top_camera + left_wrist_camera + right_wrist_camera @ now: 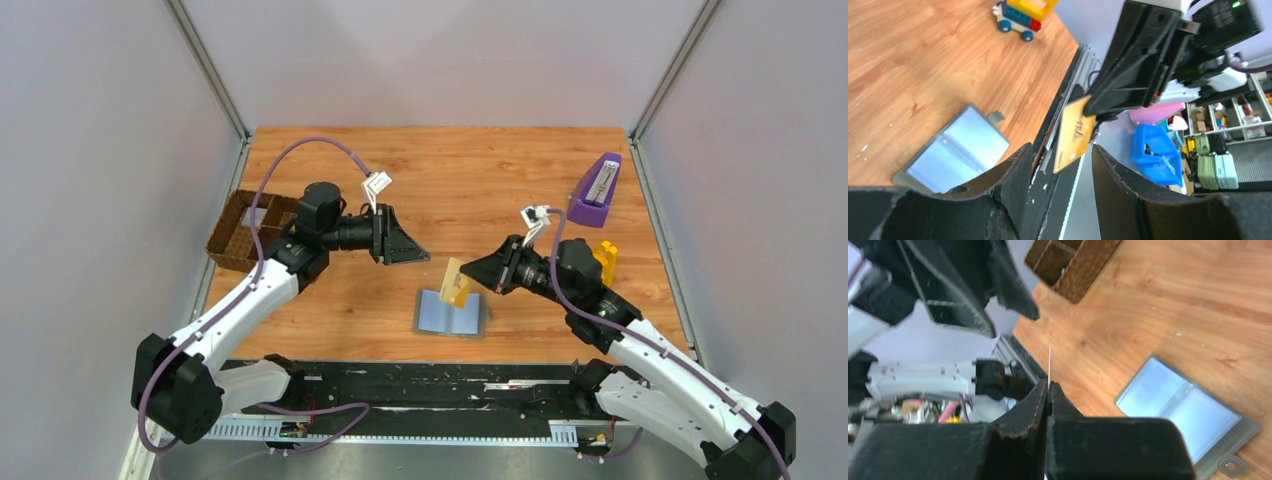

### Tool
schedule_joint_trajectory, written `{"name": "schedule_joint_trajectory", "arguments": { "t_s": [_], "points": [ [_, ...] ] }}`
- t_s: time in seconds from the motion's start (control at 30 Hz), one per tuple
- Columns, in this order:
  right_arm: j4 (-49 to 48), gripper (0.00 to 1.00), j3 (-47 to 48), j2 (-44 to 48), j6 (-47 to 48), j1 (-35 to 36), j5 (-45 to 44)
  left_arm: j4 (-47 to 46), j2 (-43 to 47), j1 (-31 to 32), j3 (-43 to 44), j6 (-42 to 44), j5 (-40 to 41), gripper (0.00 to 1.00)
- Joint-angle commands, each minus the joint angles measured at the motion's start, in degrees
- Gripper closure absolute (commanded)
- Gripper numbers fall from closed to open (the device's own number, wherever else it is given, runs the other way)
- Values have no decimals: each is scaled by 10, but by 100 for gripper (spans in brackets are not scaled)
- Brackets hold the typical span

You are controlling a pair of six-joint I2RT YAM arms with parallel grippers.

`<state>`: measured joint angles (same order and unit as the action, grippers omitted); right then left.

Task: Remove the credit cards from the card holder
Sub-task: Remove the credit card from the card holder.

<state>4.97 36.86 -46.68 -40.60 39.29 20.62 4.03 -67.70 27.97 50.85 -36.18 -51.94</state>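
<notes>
Card removal under way. Right hand (471, 272) clamped on gold card (456, 282), held above open card holder (450, 318) lying on table (480, 180). Left hand (420, 254) part-open, empty, near the card. Next, by judgement: pass card to left hand.
</notes>
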Motion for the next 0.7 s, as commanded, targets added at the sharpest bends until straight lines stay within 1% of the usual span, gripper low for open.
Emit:
{"name": "schedule_joint_trajectory", "arguments": {
  "t_s": [0.0, 0.03, 0.13, 0.2, 0.27, 0.43, 0.5, 0.67],
  "points": [
    [-126, 100, -52, 52, -117, -2, -140, -172, 38, 2, -47, -126, 51, 44],
    [-142, 100, -63, 61, -129, -2, -157, -198, 40, 2, -59, -144, 56, 44],
    [-164, 100, -87, 78, -163, -2, -202, -318, 49, 3, -123, -234, 94, 44],
    [-174, 100, -105, 84, -189, -1, -239, -369, 47, 4, -155, -264, 117, 44],
    [-201, 100, -128, 84, -218, -1, -260, -393, 37, 6, -174, -278, 131, 44],
    [-247, 100, -173, 78, -288, 0, -311, -520, -7, 20, -211, -340, 153, 44],
    [-280, 100, -189, 73, -296, 0, -321, -549, -22, 32, -218, -350, 170, 44],
    [-297, 100, -208, 55, -331, 0, -336, -617, -74, 56, -228, -380, 195, 43]
  ]
}}
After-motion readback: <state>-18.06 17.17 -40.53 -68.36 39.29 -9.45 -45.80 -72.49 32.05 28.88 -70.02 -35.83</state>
